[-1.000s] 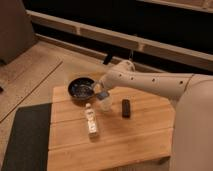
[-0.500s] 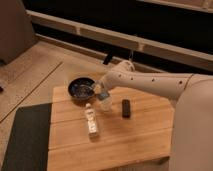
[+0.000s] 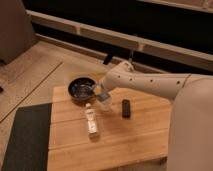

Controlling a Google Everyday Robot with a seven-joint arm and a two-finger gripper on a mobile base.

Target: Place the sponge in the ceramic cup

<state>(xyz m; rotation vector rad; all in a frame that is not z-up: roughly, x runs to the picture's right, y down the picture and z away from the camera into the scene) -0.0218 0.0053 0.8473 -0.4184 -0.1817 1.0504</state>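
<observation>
- Sponge (image 3: pixel 98 92): a blue-grey patch right at the gripper (image 3: pixel 101 95), at the end of the white arm (image 3: pixel 145 82) reaching in from the right. Cannot tell whether it is held or already resting on something.
- Gripper state: cannot tell. It sits low over the table's (image 3: pixel 142 135) middle, toward the far edge.
- Cup (image 3: pixel 105 103): pale and upright, directly under the gripper and touching or just below the sponge patch. Its inside is hidden.
- Bowl (image 3: pixel 80 89): dark, just left of the cup near the far left corner. Nothing can be made out in it.
- Bottle (image 3: pixel 91 121): clear, lying on its side nearer the front edge than the cup.
- Black block (image 3: pixel 126 108): lying flat, right of the cup and apart from it.
</observation>
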